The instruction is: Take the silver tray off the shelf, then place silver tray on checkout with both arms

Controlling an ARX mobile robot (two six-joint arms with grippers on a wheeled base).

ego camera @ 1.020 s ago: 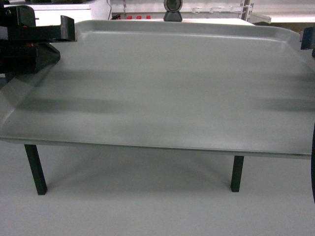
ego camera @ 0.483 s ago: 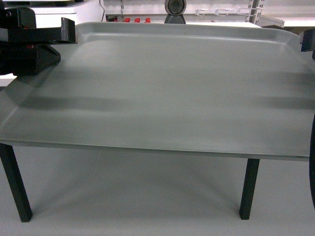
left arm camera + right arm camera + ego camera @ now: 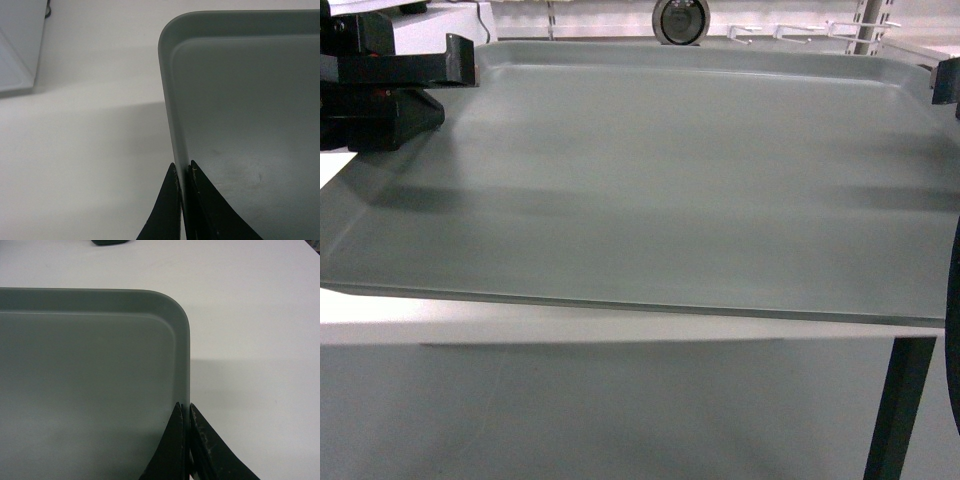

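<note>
Up front, head view: silver tray (image 3: pixel 660 190) fills the frame, held above the checkout (image 3: pixel 470 325), one black leg (image 3: pixel 900 410) showing lower right.
Left edge: left gripper (image 3: pixel 460 62) pinches the rim.
Left wrist view: fingers (image 3: pixel 170 210) squeezed onto the rim (image 3: pixel 172 125), white top below.
Right wrist view: right gripper (image 3: pixel 186 412) nips the tray's right rim near the rounded corner.

The silver tray (image 3: pixel 670 190) is a matte grey-silver with a faint green cast, plain and unpatterned, crossed by soft darker shadow bands. The bench (image 3: pixel 520 325) beneath it is smooth white, with a black leg (image 3: pixel 900 410). The left end effector (image 3: pixel 182 200) and right end effector (image 3: pixel 186 440) are both black, their fingertips flecked with pale scuffs.
</note>
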